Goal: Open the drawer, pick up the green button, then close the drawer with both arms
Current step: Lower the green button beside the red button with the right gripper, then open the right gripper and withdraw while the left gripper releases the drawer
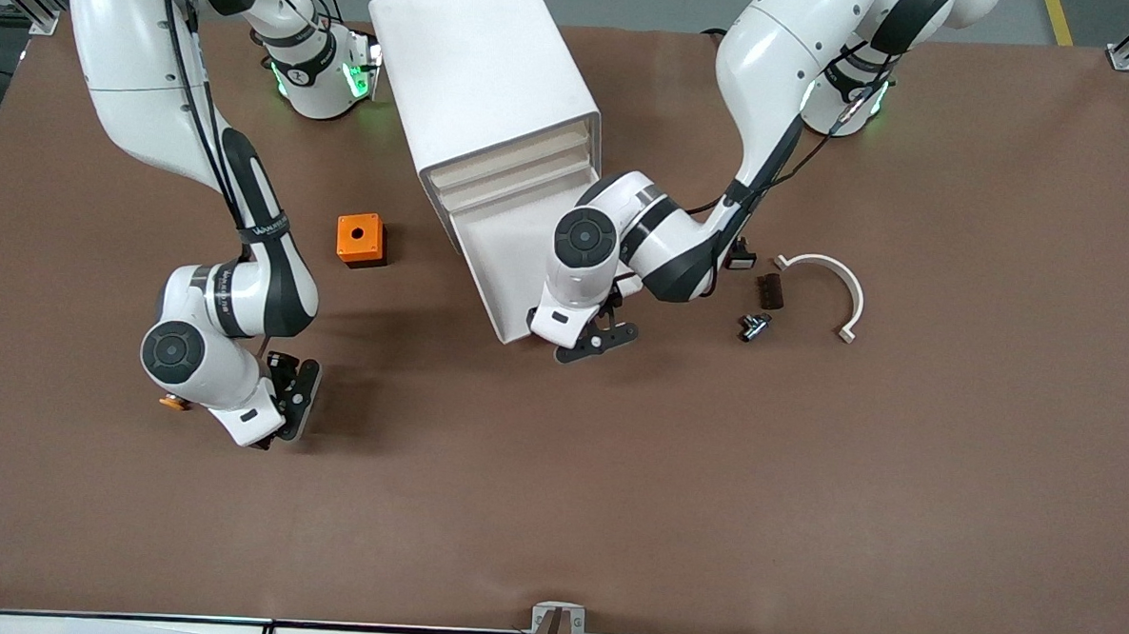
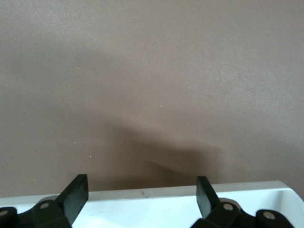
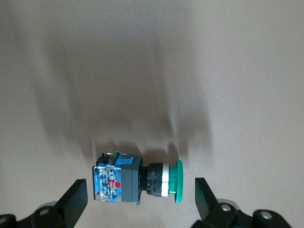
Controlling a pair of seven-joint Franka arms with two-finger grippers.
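Note:
In the right wrist view the button (image 3: 127,183), with a green cap, black body and blue rear block, lies on its side on the brown table. My right gripper (image 3: 140,189) is open just above it, one finger off each end and neither touching. The front view has this gripper (image 1: 288,408) low over the table at the right arm's end, hiding the button. The drawer (image 1: 503,250) is pulled out of the white cabinet (image 1: 484,75). My left gripper (image 1: 598,338) is open at the drawer's front edge, its fingers spread along the cream rim (image 2: 156,192).
An orange box (image 1: 360,239) sits beside the cabinet. An orange-capped button (image 1: 174,402) lies by the right arm's wrist. Toward the left arm's end lie a white curved piece (image 1: 853,283), a dark brown block (image 1: 771,290) and a small metal part (image 1: 755,325).

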